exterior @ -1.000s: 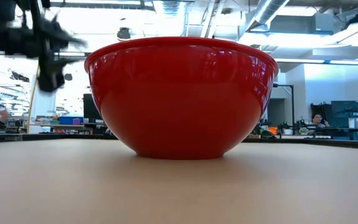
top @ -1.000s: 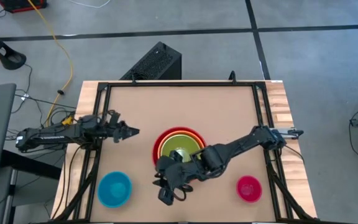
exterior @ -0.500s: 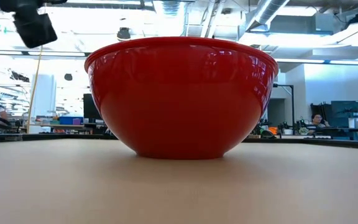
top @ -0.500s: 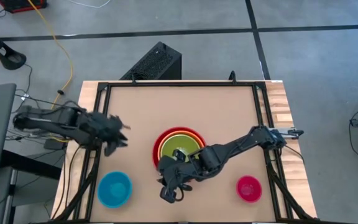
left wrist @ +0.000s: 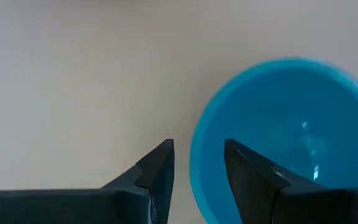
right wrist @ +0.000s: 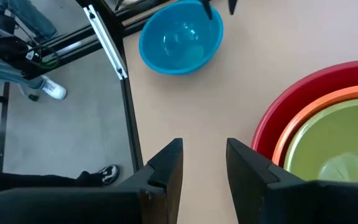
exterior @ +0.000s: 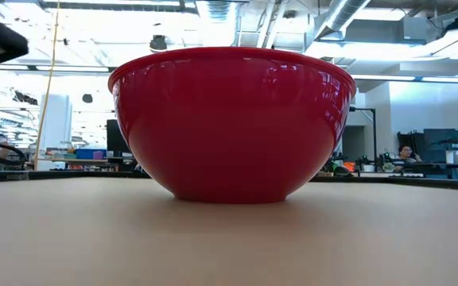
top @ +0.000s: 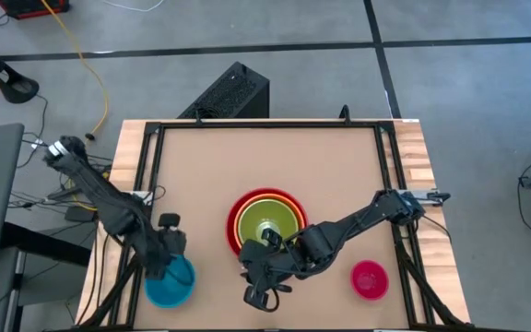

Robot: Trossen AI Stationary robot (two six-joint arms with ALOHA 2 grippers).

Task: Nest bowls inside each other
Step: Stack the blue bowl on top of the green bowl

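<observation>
The red bowl stands on its base mid-table, with the orange bowl and the olive green bowl nested in it. A light blue bowl sits upright at the near left and a magenta bowl at the near right. My left gripper hangs open, pointing down, over the blue bowl's far rim without touching it. My right gripper is open over bare table, just on the near side of the red bowl.
A black frame rail runs along the table's left edge, close to the blue bowl. Bare tabletop lies between the blue bowl and the red stack, and across the far half of the table. People and desks show in the room beyond.
My left gripper has swung from the table's left middle toward the near edge, tipping from nearly level to pointing down, and now stands over the blue bowl. The bowls have not moved.
</observation>
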